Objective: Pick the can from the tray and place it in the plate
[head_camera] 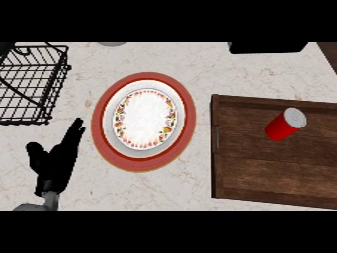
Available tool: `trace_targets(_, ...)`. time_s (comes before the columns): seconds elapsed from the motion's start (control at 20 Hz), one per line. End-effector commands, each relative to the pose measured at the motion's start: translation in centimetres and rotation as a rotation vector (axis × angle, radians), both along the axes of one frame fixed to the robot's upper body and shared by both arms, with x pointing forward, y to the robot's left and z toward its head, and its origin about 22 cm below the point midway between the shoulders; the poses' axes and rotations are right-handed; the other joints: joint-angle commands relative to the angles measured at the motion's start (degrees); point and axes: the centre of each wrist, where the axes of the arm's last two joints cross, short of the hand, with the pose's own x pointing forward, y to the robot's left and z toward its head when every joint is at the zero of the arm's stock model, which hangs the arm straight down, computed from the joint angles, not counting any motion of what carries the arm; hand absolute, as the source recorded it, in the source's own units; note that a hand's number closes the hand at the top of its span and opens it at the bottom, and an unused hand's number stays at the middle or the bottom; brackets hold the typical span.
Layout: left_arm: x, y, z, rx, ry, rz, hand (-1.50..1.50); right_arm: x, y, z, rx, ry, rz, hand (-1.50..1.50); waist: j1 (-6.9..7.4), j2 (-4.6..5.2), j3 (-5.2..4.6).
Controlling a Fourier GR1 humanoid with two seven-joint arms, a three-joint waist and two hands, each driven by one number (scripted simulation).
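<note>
A red can (284,125) with a pale top stands in the upper middle of a dark wooden tray (273,183) at the right. Left of the tray lies a round plate (144,120) with a red rim, a white centre and a flowered band. My left hand (54,160) shows at the lower left, fingers straight and pointing up, beside the plate's left edge and touching nothing. The right hand shows nowhere in the head view.
A black wire rack (21,84) stands at the upper left of the marble counter. A dark object (268,48) sits at the far edge, upper right. The counter's right edge runs just beyond the tray.
</note>
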Motion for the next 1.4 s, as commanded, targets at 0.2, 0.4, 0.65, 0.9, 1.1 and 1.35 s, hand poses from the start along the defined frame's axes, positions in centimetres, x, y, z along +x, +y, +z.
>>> trace_targets(0.2, 0.3, -0.7, -0.4, -0.021, 0.099, -0.032, 0.0, -3.0, 3.1, 2.1, -0.143, 0.342, -0.042, -1.5, -0.08, 0.42, -0.48)
trace_targets(0.4, -0.8, -1.9, -1.2, -0.029, 0.089, -0.038, 0.0, -3.3, 4.5, 3.1, -0.205, 0.621, -0.035, -1.5, 0.53, 0.39, -0.54)
trace_targets(0.65, 0.6, -2.4, -0.1, -0.036, 0.075, -0.072, 0.0, -2.9, 7.8, 5.0, -0.217, 0.75, -0.107, -1.5, 2.69, 0.82, -0.46)
trace_targets(0.9, 0.6, -3.6, -0.6, -0.017, 0.087, -0.101, 0.0, -1.7, 10.3, 3.2, -0.206, 0.838, -0.128, -1.5, 3.62, 1.13, -0.43)
trace_targets(1.1, 0.1, -3.1, 0.9, -0.034, 0.098, -0.1, 0.0, 0.5, 10.6, 1.8, -0.206, 0.864, -0.165, -1.5, 3.86, 0.95, -0.35)
trace_targets(1.35, -1.4, -2.2, -1.2, -0.026, 0.097, -0.072, 0.0, 1.7, 11.9, 0.0, -0.204, 0.955, -0.176, -1.5, 2.98, 0.79, -0.37)
